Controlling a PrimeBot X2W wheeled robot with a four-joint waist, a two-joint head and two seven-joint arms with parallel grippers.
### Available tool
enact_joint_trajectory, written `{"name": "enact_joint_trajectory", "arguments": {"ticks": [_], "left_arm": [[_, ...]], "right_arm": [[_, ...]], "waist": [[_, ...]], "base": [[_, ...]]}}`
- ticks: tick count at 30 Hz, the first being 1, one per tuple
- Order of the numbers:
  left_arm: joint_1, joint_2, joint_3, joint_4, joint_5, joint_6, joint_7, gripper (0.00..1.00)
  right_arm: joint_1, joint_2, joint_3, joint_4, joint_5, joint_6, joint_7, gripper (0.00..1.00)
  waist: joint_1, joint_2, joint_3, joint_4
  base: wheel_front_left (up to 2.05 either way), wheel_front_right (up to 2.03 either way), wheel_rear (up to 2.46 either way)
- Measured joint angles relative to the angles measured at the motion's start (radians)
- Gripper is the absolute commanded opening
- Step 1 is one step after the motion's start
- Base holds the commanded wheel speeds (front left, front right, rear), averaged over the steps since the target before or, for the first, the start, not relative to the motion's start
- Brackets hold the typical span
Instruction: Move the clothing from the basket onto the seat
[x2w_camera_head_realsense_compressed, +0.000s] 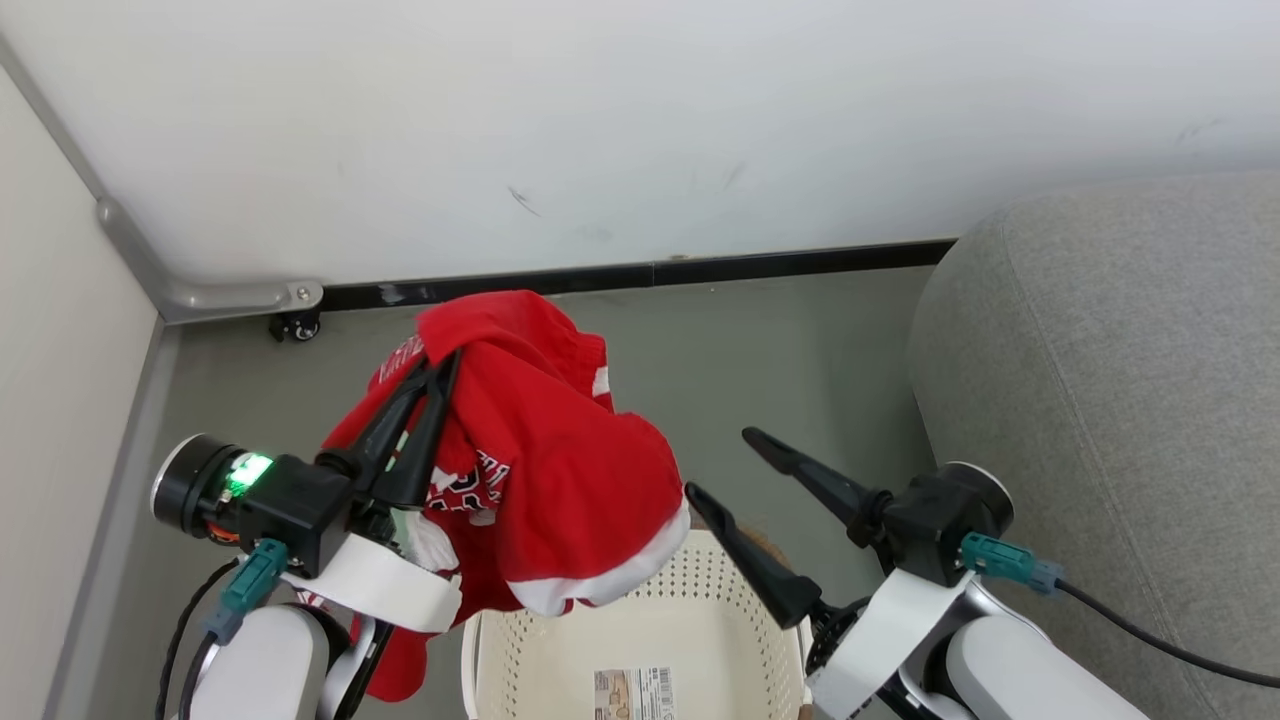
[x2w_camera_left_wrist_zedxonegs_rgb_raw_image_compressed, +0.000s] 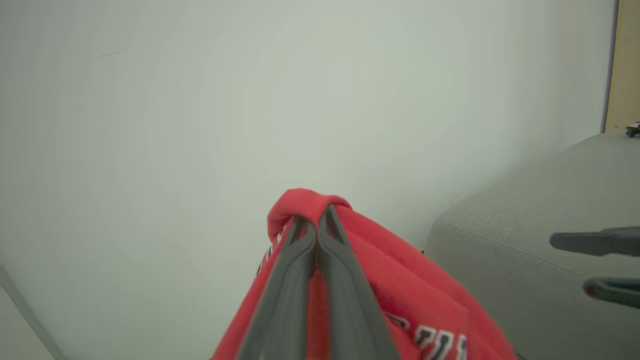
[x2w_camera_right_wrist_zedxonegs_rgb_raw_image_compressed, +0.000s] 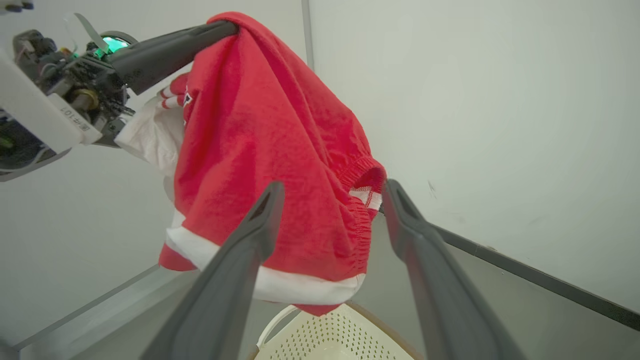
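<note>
The red clothing (x2w_camera_head_realsense_compressed: 545, 470) with white trim hangs in the air above the cream basket (x2w_camera_head_realsense_compressed: 700, 620), draped over my left gripper (x2w_camera_head_realsense_compressed: 440, 365), which is shut on a fold of it. In the left wrist view the shut fingers pinch the clothing (x2w_camera_left_wrist_zedxonegs_rgb_raw_image_compressed: 310, 205) at its top. In the right wrist view the clothing (x2w_camera_right_wrist_zedxonegs_rgb_raw_image_compressed: 270, 165) dangles from the left fingers (x2w_camera_right_wrist_zedxonegs_rgb_raw_image_compressed: 170, 47). My right gripper (x2w_camera_head_realsense_compressed: 720, 465) stands open just right of the cloth, holding nothing. The grey seat (x2w_camera_head_realsense_compressed: 1110, 420) lies at the right. The basket's floor shows a paper label (x2w_camera_head_realsense_compressed: 632, 693).
A white wall (x2w_camera_head_realsense_compressed: 640, 120) with a dark baseboard (x2w_camera_head_realsense_compressed: 650, 272) runs behind. A metal bracket and a small caster (x2w_camera_head_realsense_compressed: 295, 325) sit in the left corner. Grey floor (x2w_camera_head_realsense_compressed: 780, 370) lies between the basket and the seat.
</note>
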Motion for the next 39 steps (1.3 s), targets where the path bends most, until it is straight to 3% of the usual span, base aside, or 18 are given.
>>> {"name": "enact_joint_trajectory", "arguments": {"ticks": [11,19,39], "left_arm": [[0.000,0.038,-0.043,-0.035,-0.002,-0.024,0.000,0.00],[0.000,0.049,-0.086,-0.075,-0.019,-0.029,0.000,0.00],[-0.002,0.081,-0.182,-0.130,-0.036,-0.033,0.000,0.00]], "right_arm": [[0.003,-0.091,0.118,-0.107,0.095,0.000,0.089,1.00],[0.002,-0.164,0.135,-0.161,0.162,0.000,0.130,1.00],[-0.117,-0.253,0.270,-0.241,0.393,0.000,0.202,1.00]], "waist": [[-0.0001,0.0000,-0.044,-0.005],[0.0000,0.0000,-0.059,-0.008],[0.0000,0.0000,-0.050,0.024]], "base": [[0.00,0.00,0.00],[0.00,0.00,0.00],[0.00,0.00,0.00]]}}
